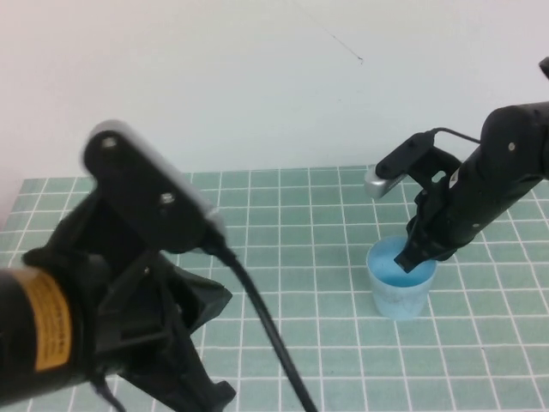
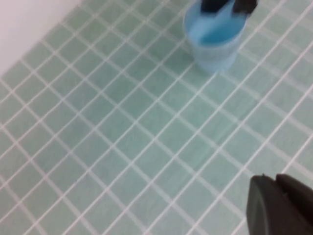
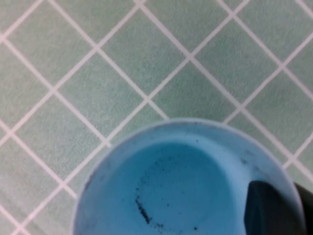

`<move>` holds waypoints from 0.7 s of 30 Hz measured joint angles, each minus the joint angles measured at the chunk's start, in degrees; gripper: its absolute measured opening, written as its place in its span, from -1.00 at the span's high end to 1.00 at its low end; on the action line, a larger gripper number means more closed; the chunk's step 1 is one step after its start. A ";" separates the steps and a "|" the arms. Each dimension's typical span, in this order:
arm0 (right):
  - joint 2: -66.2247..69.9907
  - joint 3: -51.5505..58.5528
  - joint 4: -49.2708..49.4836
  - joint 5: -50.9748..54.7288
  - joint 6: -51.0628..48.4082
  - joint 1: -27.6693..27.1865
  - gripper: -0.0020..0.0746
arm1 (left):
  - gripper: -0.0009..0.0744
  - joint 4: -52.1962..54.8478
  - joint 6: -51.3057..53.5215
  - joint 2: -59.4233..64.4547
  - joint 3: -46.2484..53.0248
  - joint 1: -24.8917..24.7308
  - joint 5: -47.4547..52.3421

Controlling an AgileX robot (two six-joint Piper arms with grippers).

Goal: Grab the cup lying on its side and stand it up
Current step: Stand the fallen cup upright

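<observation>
The pale sky-blue cup stands upright on the green tiled table, mouth up, at the right of the high view. My right gripper reaches down onto its rim. In the right wrist view one dark finger is inside the cup and the other is just outside the wall, so the jaws straddle the rim. The cup also shows in the left wrist view. My left gripper hovers over bare tiles at the near left, far from the cup, its fingers together and empty.
The green tiled mat covers the table and ends at a white wall behind. My left arm and its camera fill the near left of the high view. Dark specks lie on the cup's inner floor.
</observation>
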 joint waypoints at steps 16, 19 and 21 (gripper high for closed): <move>-7.09 -2.21 -2.98 9.28 8.90 0.00 0.24 | 0.98 -3.84 -1.70 -0.58 7.80 0.00 -16.08; -12.82 -2.21 -5.96 12.96 10.48 0.00 0.34 | 0.98 -4.34 -2.35 -0.58 7.80 0.00 -22.88; -17.15 -2.10 -7.43 16.33 10.48 0.00 0.49 | 0.98 -6.45 -2.44 -0.58 7.80 0.00 -29.75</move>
